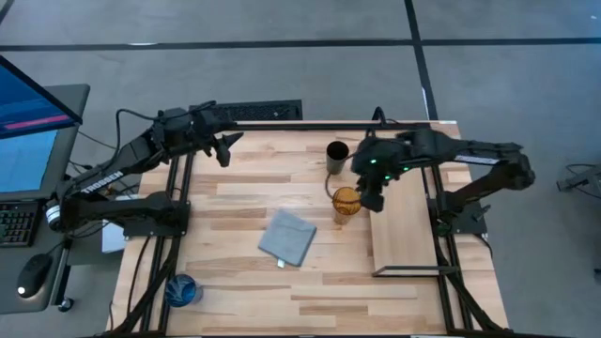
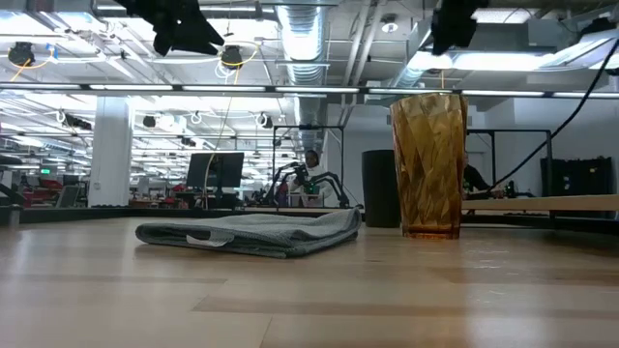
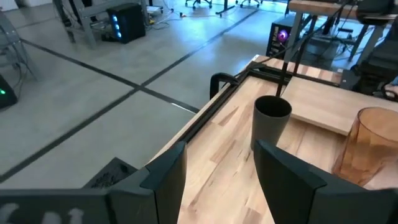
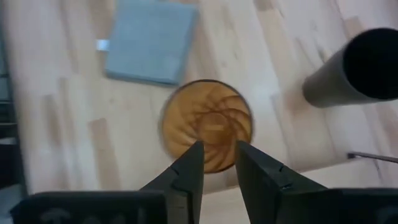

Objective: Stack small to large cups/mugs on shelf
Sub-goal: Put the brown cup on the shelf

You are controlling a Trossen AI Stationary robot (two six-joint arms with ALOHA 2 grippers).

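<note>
Hovering right tool [image 4: 214, 165] sits over the amber tumbler [image 1: 346, 202] beside the shelf [image 1: 406, 225], fingers narrowly apart, empty. Risk: clipping the rim, tipping it into the black cup [image 1: 337, 153].

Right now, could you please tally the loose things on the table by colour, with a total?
Amber: 1, the tumbler
Black: 1, the black cup
Blue: 1, the blue cup
Grey-blue: 1, the folded cloth
Total: 4
</note>
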